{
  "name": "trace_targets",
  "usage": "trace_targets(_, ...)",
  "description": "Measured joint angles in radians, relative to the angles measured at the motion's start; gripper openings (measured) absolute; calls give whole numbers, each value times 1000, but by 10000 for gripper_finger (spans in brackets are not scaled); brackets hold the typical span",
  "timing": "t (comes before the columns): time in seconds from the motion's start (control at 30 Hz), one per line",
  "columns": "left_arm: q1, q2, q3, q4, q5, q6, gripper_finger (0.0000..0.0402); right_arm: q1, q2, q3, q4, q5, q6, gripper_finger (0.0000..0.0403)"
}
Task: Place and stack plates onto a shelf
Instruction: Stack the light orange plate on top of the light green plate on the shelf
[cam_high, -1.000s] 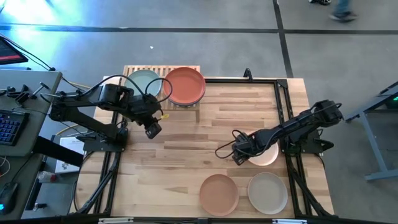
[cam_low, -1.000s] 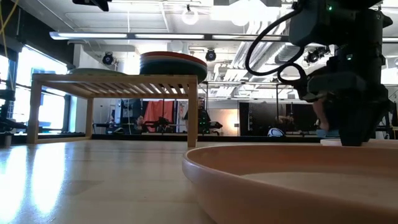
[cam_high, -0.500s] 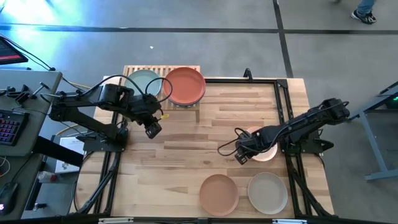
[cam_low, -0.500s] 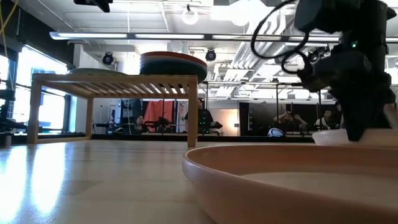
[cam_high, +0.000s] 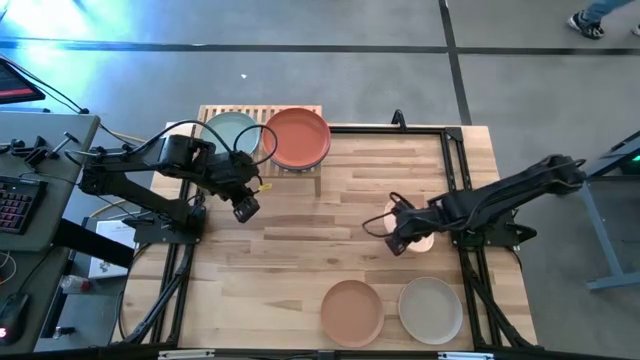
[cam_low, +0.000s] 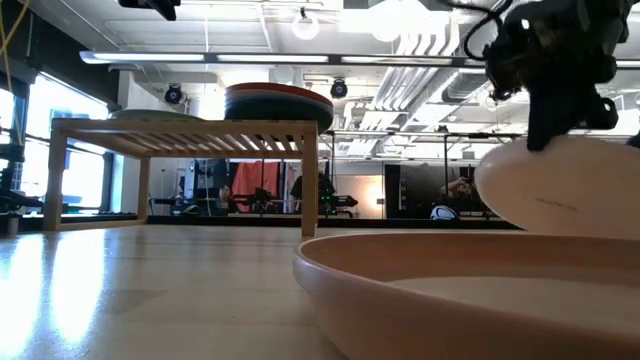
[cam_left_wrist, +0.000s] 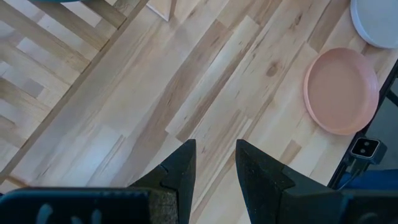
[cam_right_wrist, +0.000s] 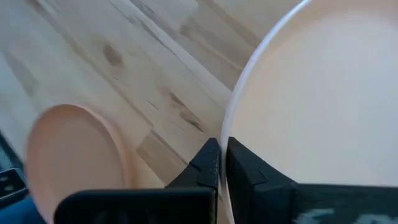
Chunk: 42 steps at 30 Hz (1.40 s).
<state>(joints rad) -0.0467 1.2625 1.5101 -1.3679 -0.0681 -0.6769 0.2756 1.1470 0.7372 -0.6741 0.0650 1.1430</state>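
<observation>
- Nearest the front edge of the tabletop lie 2 plates side by side, just apart: the tan-orange plate and the beige plate. Both wait untouched; the tan-orange rim fills the foreground of the low view.
- Behind them, on the right side, the right hand is clamped on the rim of the pale peach plate, fingers pinched to either side of its edge as the right wrist view shows. In the low view the plate hangs tilted, clear of the wood.
- The step in hand, as I judge it, is the lift and carry of this plate toward the shelf.
- Across the middle, the left hand hovers over bare wood just in front of the shelf, fingers narrowly parted and holding nothing.
- At the far left corner stands the shelf, carrying 2 piles: the sage green plate on one half, and a stack topped by the terracotta red plate on the other.
- The next move calls for raising the plate above the shelf's height, levelling it, and setting it centred on 1 of the piles; an edge grip on a tilted plate may slip or swing.
</observation>
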Motion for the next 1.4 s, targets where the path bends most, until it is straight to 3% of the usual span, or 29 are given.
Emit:
trace_targets(0.4, 1, 2, 0, 0, 10, -134, 104, -1, -126, 21, 2, 38, -152, 0)
trace_targets(0.9, 45, 2, 0, 4, 41, -134, 104, -1, -125, 359, -257, 212, -328, 0)
trace_targets(1.17, 132, 2, 0, 5, 167, -125, 104, -1, -103, 453, -273, 239, -496, 0)
trace_targets(1.4, 205, 2, 16, 5, 222, -79, 104, -1, 13, 594, -290, 222, -686, 0)
